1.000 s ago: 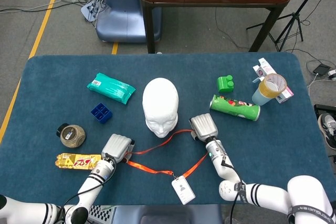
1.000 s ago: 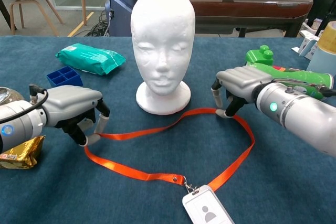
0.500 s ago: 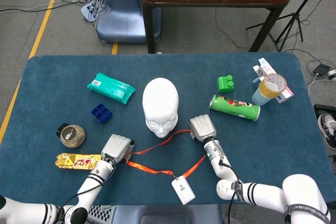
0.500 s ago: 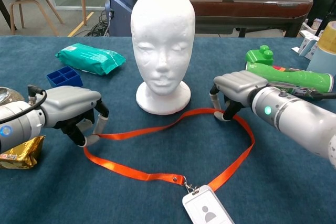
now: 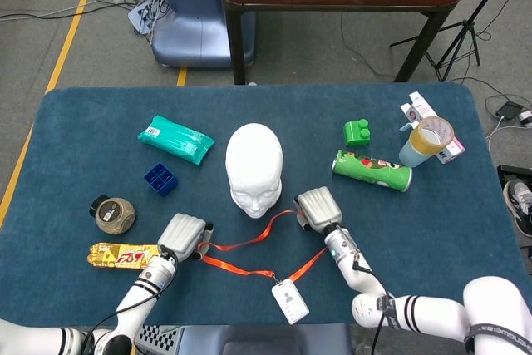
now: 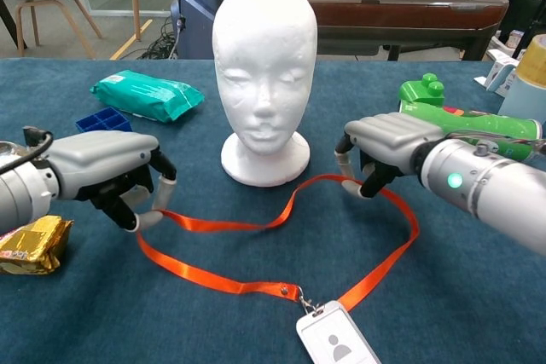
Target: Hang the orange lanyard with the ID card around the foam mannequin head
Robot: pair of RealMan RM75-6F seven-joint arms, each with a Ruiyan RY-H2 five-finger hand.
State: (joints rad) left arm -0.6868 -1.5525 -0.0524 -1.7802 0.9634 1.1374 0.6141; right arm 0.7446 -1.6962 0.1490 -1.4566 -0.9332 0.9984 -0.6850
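Note:
The white foam mannequin head (image 5: 254, 168) (image 6: 264, 66) stands upright mid-table, facing me. In front of it the orange lanyard (image 5: 249, 243) (image 6: 281, 210) lies in a wide loop. Its ID card (image 5: 290, 302) (image 6: 337, 343) lies flat near the front edge. My left hand (image 5: 184, 237) (image 6: 111, 168) pinches the strap's left end with curled fingertips. My right hand (image 5: 317, 208) (image 6: 388, 147) holds the strap's right side just beside the head's base, fingers curled down onto it. Between the hands the strap sags in a kink on the cloth.
A green packet (image 5: 175, 140) and a blue tray (image 5: 160, 179) lie left of the head. A round tin (image 5: 113, 214) and a gold snack bar (image 5: 120, 254) sit by my left hand. A green can (image 5: 371, 170), a green block (image 5: 357, 132) and a tape roll on a cup (image 5: 430, 139) are at right.
My left hand has drawn slightly left and up with the strap end. The right hand has edged toward the head's base. The strap between them now shows a kink.

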